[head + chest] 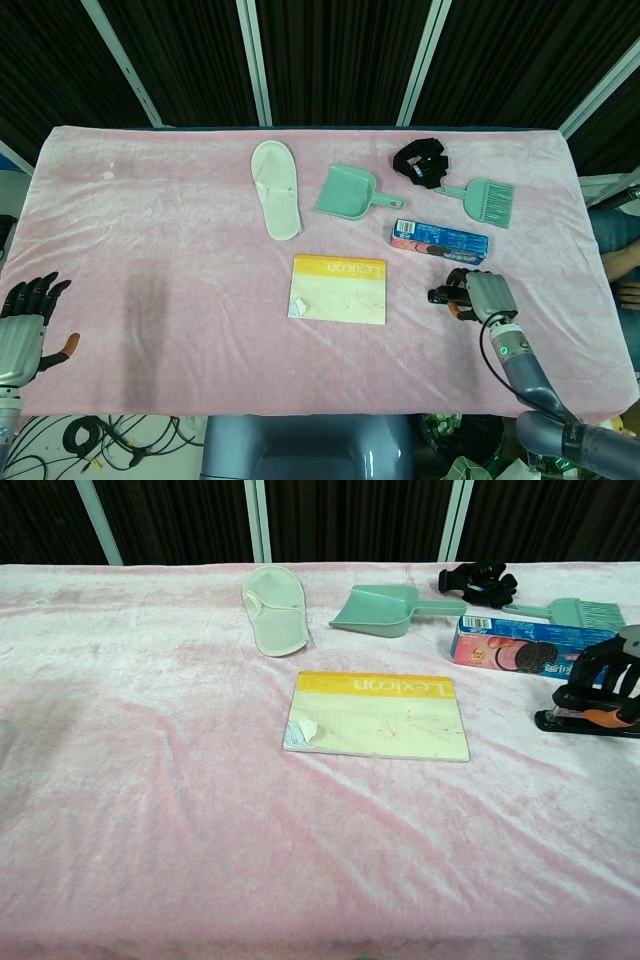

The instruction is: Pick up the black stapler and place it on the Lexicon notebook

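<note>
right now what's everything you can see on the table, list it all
stapler: 1, black, right of centre on the cloth, under the right robot hand
Lexicon notebook: 1, yellow and cream, centre, a small white scrap on its lower left corner
slipper: 1, white, far side, left of the dustpan
dustpan: 1, green, far centre
brush: 1, green, far right
glove: 1, black, far right, behind the brush handle
cookie box: 1, blue, between brush and stapler
table cloth: 1, pink, covers the table
left robot hand: grey and black, near left edge, fingers apart, holds nothing
right robot hand: fingers curled over the stapler; firm grip cannot be told
</note>
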Controlling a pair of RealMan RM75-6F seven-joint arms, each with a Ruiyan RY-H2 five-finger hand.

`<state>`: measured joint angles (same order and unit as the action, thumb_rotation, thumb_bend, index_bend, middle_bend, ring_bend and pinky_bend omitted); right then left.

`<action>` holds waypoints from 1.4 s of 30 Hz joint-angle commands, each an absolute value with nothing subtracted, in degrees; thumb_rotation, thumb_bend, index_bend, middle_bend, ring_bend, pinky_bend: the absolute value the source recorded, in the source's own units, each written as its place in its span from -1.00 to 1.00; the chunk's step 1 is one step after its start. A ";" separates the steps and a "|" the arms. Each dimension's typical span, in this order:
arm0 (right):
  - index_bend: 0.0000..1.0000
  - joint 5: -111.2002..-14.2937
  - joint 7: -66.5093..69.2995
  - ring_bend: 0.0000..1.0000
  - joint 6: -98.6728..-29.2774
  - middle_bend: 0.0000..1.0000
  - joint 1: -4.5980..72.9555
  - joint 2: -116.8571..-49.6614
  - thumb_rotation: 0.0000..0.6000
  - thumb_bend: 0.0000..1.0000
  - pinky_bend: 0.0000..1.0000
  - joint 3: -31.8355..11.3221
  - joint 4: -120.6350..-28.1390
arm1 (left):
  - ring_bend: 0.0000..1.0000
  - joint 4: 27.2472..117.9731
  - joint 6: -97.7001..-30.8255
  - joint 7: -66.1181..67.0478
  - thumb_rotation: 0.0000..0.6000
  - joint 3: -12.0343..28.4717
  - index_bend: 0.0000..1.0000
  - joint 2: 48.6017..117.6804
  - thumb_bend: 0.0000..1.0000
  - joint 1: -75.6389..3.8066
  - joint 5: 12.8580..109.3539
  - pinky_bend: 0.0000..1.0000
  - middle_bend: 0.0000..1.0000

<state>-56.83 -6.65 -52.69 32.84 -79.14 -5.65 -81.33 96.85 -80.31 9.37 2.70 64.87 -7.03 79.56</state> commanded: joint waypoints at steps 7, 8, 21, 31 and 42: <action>0.06 -60.17 -3.81 -0.06 -53.89 -0.01 32.04 -80.84 1.00 -0.18 -0.11 -6.06 -78.18 | -1.00 97.07 -80.11 9.66 1.00 2.73 -0.78 64.78 -0.36 -7.04 79.13 -1.00 -0.94; 0.07 -60.44 -3.59 -0.05 -54.00 0.00 31.98 -80.84 1.00 -0.16 -0.10 -6.08 -78.07 | -1.00 97.09 -80.09 9.66 1.00 2.74 -0.78 64.76 -0.36 -7.04 79.08 -1.00 -0.94; 0.08 -67.53 -3.62 -0.04 -54.83 0.01 33.41 -75.48 1.00 -0.15 -0.09 -7.40 -86.15 | -1.00 97.60 -79.87 9.88 1.00 2.77 -0.77 64.68 -0.36 -7.06 78.56 -1.00 -0.94; 0.10 -57.73 -11.88 -0.02 -49.50 0.02 39.79 -75.07 1.00 -0.17 -0.09 -11.78 -96.10 | -1.00 97.28 -80.83 9.54 1.00 2.92 -0.78 65.00 -0.36 -6.82 79.07 -1.00 -0.94; 0.11 -39.46 -26.31 -0.02 -55.34 0.02 48.72 -87.80 1.00 -0.18 -0.08 -15.38 -93.94 | -1.00 97.15 -80.17 8.05 1.00 3.01 -0.77 64.28 -0.36 -6.94 78.78 -1.00 -0.94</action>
<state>-42.75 -23.51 -53.74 46.36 -84.74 -14.38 -95.08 97.16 -80.20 8.08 3.00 64.31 -6.91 78.79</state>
